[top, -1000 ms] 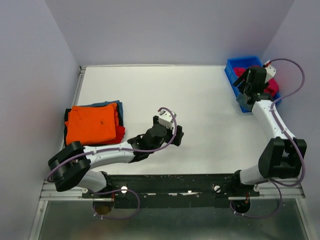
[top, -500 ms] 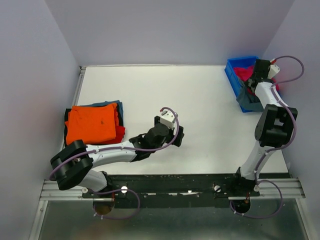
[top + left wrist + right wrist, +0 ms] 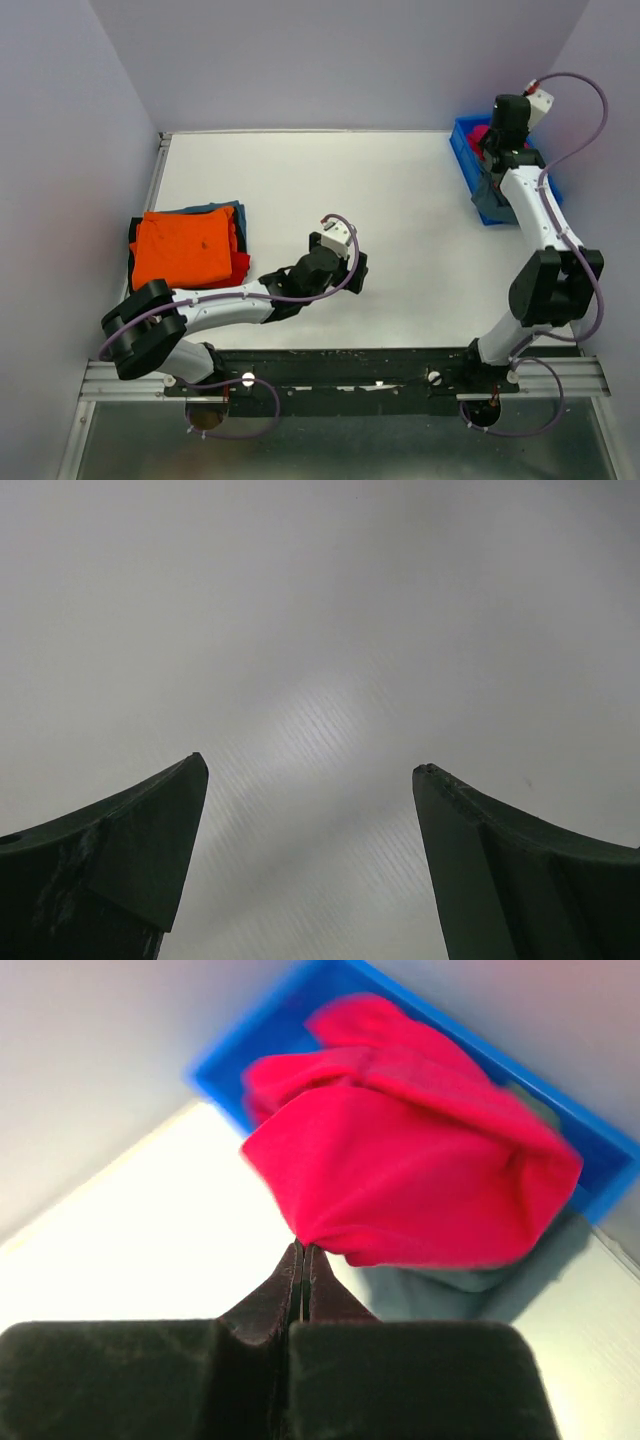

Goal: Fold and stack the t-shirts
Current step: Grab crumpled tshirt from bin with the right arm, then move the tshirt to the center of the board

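The right claw (image 3: 301,1252) has its fingers pressed together on a small pinch of the crimson-pink t-shirt (image 3: 400,1180). This shirt hangs bunched above the blue bin (image 3: 235,1048), at the far right corner of the table (image 3: 400,200). Under it a grey-blue t-shirt (image 3: 440,1295) lies in the bin and drapes over its edge. The left claw (image 3: 310,767) stands wide apart over bare table near the middle and holds nothing. On the left side the orange t-shirt (image 3: 185,247) lies on top of the folded stack (image 3: 238,264).

The grip looks thin to me, only an edge of cloth between the tips, so the shirt may slip out when it is lifted and carried. The hanging cloth could also drag the grey-blue shirt out, or catch the bin wall and pull the bin. A bunched shirt will probably land crumpled, which makes the spreading harder
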Available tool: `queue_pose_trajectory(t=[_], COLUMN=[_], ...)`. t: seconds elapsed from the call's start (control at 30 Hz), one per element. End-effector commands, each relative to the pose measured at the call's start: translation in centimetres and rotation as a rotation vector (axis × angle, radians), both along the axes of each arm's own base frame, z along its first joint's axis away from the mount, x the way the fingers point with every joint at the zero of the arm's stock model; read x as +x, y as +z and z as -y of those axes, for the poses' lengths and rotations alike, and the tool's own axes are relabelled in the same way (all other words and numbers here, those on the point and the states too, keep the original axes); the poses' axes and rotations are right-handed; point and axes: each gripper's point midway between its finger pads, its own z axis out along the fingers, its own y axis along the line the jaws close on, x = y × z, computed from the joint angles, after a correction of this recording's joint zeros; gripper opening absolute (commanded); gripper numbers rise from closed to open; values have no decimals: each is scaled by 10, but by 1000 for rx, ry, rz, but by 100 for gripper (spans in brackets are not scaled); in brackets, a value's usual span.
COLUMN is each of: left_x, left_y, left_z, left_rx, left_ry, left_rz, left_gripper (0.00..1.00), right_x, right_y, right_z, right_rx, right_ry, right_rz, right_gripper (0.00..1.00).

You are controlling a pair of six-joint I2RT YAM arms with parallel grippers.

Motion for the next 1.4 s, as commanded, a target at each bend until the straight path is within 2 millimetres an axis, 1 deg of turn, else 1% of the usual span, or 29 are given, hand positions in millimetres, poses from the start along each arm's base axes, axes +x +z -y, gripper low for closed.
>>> queue_pose_trajectory(t=[0.0, 0.03, 0.1, 0.13, 0.17, 0.23, 0.3, 0.37, 0.43, 0.53, 0.6, 0.67, 0.7, 0.73, 0.77, 0.83, 0.87, 0.9, 0.97, 1.0, 1.03, 1.07, 1.13, 1.17, 1.2, 1.27, 1.3, 1.33, 1.37], left_x=[6, 7, 8, 9, 9, 10, 11, 15, 18, 25, 32, 35, 36, 35, 35, 32, 31, 29, 26, 25, 25, 25, 25, 26, 26, 27, 27, 28, 29], left_y=[12, 12, 14, 15, 15, 15, 16, 18, 23, 32, 39, 48, 53, 64, 68, 81, 87, 92, 102, 104, 106, 106, 104, 101, 99, 94, 91, 87, 86], left_z=[-2, -4, -8, -10, -12, -13, -15, -22, -32, -56, -81, -110, -125, -139, -151, -169, -174, -177, -178, -177, -175, -171, -163, -159, -156, -147, -143, -139, -136], left_rx=[-19, -17, -15, -13, -12, -9, -6, -1, -4, -22, -25, -33, -43, -76, -93, -146, -176, -198, -233, -241, -254, -256, -248, -235, -219, -202, -195, -185, -179], left_ry=[21, 30, 47, 55, 61, 63, 74, 116, 162, 267, 373, 484, 538, 582, 622, 662, 674, 668, 648, 638, 630, 617, 585, 569, 552, 519, 501, 489, 480], left_rz=[25, 29, 41, 45, 49, 54, 58, 73, 90, 118, 130, 147, 154, 160, 152, 148, 148, 151, 161, 158, 155, 149, 135, 128, 124, 109, 105, 96, 91], left_gripper=[99, 99, 99, 99, 99, 99, 99, 99, 99, 99, 99, 99, 99, 99, 99, 99, 99, 99, 99, 99, 99, 99, 99, 99, 99, 99, 99, 99, 99], right_x=[-15, -20, -33, -40, -44, -52, -54, -62, -72, -82, -92, -103, -108, -111, -114, -124, -128, -130, -129, -119, -118, -116, -110, -108, -104, -101, -103, -107, -111], right_y=[136, 155, 197, 215, 225, 237, 246, 257, 258, 251, 248, 253, 257, 265, 273, 299, 311, 323, 337, 328, 329, 324, 295, 270, 244, 169, 139, 101, 74], right_z=[-72, -94, -124, -131, -134, -127, -137, -171, -203, -245, -282, -315, -330, -338, -346, -355, -354, -348, -329, -315, -293, -273, -227, -208, -190, -160, -144, -134, -127], right_rx=[-137, -139, -148, -147, -127, -123, -110, -62, 13, 48, 34, 10, -5, -9, -1, 30, 55, 62, 50, 40, 32, 29, 21, 37, 67, 137, 164, 180, 177], right_ry=[218, 299, 397, 423, 437, 400, 463, 654, 803, 949, 1061, 1139, 1176, 1189, 1211, 1253, 1249, 1218, 1112, 1017, 915, 820, 622, 552, 507, 455, 417, 394, 379], right_rz=[276, 314, 385, 409, 406, 379, 401, 452, 460, 420, 402, 403, 409, 419, 431, 488, 518, 555, 611, 599, 607, 596, 520, 456, 397, 235, 180, 104, 49], right_gripper=[1, 1, 1, 1, 1, 1, 1, 1, 1, 1, 1, 1, 1, 1, 1, 1, 1, 1, 1, 1, 1, 1, 1, 1, 1, 1, 16, 76, 100])
